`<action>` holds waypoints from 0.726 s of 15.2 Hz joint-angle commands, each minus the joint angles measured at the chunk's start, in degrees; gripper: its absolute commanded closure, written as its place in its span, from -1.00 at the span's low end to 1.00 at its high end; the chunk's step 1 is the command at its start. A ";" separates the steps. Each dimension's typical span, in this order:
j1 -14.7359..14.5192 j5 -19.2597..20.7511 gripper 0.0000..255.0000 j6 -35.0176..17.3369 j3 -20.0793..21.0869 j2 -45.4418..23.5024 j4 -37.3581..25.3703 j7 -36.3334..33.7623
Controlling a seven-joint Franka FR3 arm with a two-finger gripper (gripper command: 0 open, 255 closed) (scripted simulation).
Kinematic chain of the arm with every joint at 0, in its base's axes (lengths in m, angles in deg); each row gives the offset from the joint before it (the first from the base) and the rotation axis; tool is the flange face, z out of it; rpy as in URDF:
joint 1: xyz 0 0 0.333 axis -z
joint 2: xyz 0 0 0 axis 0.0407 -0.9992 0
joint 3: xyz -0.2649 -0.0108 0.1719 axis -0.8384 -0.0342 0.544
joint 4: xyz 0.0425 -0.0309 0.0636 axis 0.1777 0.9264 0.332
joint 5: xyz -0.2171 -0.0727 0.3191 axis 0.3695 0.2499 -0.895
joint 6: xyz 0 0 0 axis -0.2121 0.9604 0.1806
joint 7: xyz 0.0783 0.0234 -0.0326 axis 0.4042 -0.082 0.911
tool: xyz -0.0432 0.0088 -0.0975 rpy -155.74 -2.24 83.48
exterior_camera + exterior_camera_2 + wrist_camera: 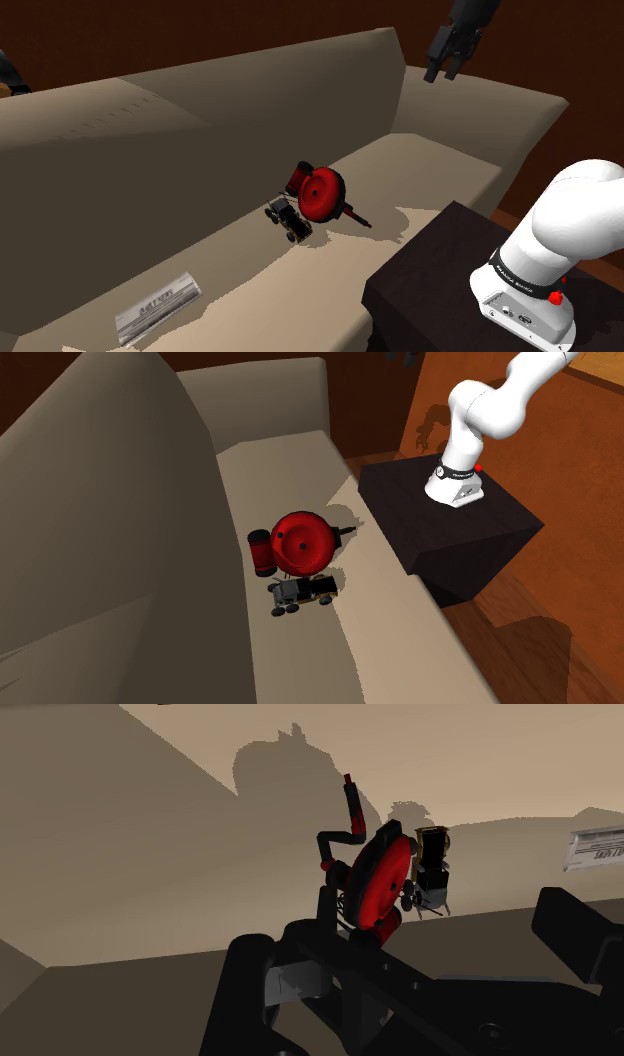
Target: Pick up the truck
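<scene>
The small black truck (288,220) sits on the seat of the beige sofa (430,175), near the middle of the shoulder view, just beside a red disc-shaped object (322,193) at its upper right. The black gripper (443,74) hangs at the frame's upper right, well apart from the truck, fingers spread and holding nothing. A folded paper (155,305) lies on the seat at lower left.

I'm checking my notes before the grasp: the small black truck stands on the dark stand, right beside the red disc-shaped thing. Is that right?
Not quite. The truck stands on the beige sofa seat, not on the dark stand, as the second exterior view shows. It is indeed small, black and right beside the red disc-shaped thing.
</scene>
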State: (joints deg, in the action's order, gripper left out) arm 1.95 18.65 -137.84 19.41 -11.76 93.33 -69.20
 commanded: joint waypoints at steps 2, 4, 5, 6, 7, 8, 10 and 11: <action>-0.19 -0.22 -1.00 -1.74 0.68 -0.80 0.97 -0.45; -0.58 -0.65 -1.00 -5.23 2.04 -2.62 2.70 -1.35; -0.78 -0.85 -1.00 -6.97 2.72 -3.65 3.46 -1.80; -0.98 -1.03 -1.00 -8.72 3.39 -4.76 4.14 -2.25; -1.19 -1.20 -1.00 -10.47 4.05 -5.94 4.75 -2.71; -1.38 -1.35 -1.00 -12.22 4.72 -7.19 5.28 -3.17; -1.75 -1.61 -1.00 -15.69 6.03 -9.91 6.13 -4.10; -1.94 -1.69 -1.00 -17.41 6.68 -11.37 6.43 -4.58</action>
State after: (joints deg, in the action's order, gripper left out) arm 0.25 17.14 -153.50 25.29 -21.69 99.54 -73.12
